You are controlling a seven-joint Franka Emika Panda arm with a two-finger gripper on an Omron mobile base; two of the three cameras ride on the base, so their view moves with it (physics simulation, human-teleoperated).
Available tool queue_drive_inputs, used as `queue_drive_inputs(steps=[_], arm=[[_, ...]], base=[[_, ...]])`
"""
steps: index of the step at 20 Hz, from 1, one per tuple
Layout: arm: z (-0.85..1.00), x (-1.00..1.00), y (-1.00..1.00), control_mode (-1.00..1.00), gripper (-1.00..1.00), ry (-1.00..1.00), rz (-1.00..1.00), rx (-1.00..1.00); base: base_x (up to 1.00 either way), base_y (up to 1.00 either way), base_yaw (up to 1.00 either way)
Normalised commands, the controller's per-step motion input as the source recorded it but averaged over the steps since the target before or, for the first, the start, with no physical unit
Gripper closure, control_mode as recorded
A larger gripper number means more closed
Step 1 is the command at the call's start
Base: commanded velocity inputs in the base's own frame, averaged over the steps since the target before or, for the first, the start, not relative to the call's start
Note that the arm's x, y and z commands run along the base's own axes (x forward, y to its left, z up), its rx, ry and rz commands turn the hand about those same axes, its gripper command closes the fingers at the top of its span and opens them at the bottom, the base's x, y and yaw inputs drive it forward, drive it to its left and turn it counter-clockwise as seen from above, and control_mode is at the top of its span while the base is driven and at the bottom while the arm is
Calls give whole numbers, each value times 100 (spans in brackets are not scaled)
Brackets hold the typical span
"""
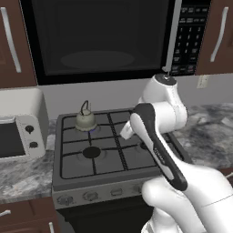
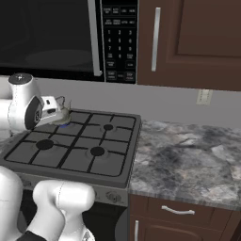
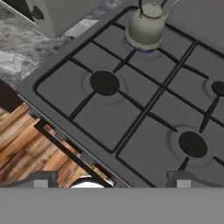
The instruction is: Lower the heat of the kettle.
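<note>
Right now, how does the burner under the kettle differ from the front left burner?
The back left burner carries the kettle; the front left burner carries nothing. A blue glow shows under the kettle, so the back one looks lit; the front one is dark with no flame. The back burner's cap is hidden by the kettle; the front one's round black cap is in plain sight. Both sit under the same dark grate on the stove.

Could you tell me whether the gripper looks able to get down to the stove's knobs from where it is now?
Probably yes: the gripper hangs above the stove's front edge, the knobs sit just below on the front panel, and nothing stands between them; the kettle is on a rear burner.
</note>
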Motion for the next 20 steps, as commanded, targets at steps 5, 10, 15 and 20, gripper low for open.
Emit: queue_drive_inputs(steps=[5,10,15,20], arm=[[-43,-26,100,-100,-100,-1,51,-21],[-39,-30,65,-100,-100,-10,44,-43],[-53,-24,55,-100,-100,-15,40,-56],[-68,-20,41,-100,-100,-7,35,-49]], base=[[0,0,0],[0,0,0],[0,0,0],[0,0,0]])
